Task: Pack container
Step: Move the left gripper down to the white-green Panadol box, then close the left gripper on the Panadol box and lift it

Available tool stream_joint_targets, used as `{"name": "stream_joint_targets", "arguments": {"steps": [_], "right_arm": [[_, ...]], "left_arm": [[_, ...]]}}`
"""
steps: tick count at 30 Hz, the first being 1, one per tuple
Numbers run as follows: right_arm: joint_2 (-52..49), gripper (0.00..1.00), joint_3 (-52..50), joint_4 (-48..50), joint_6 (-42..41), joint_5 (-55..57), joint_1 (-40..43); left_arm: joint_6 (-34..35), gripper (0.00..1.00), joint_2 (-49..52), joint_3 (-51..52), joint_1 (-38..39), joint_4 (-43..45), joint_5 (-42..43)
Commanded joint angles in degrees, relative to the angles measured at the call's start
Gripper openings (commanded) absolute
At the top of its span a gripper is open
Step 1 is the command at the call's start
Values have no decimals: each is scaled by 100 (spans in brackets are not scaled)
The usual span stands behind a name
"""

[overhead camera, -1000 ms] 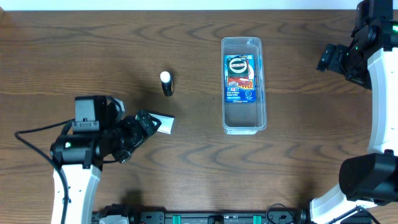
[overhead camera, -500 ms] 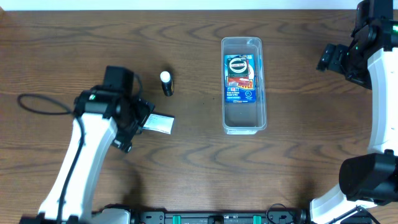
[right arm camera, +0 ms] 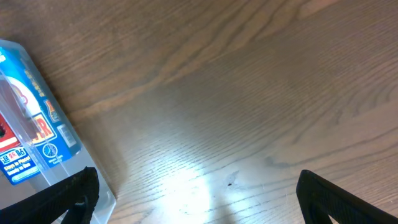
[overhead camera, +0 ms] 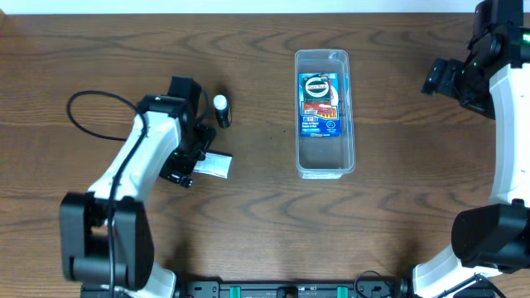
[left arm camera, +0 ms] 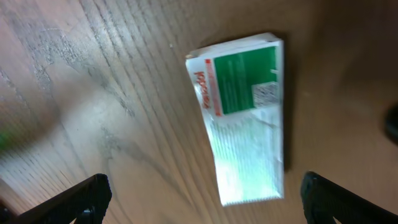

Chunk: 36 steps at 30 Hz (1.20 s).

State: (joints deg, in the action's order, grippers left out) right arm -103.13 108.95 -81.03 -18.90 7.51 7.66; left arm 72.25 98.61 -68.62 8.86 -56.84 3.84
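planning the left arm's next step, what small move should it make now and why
Probably lower the left tool straight down over the packet and close on it. The tool is open and holds nothing. The packet lies flat on the table just below it, outside the container, where a blue card pack already sits.

Overhead cam: straight down, whole table (overhead camera: 248,240). Wrist cams: close, angled down at table; right shares container (right arm camera: 84,160) w/ overhead.
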Motion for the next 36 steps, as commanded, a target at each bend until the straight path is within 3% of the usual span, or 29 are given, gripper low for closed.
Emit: {"name": "stream_joint_targets", "arguments": {"steps": [1,24,36], "right_arm": [[-4,99,0,0,-79,39,42],[-4,99,0,0,-81,39,42],[-4,99,0,0,-81,39,42]], "left_arm": [[52,98,282,-94,7,61,-129],[-61,98,461,787,7,1200,-2],[-59,98,461,820,7,1370,-175]]}}
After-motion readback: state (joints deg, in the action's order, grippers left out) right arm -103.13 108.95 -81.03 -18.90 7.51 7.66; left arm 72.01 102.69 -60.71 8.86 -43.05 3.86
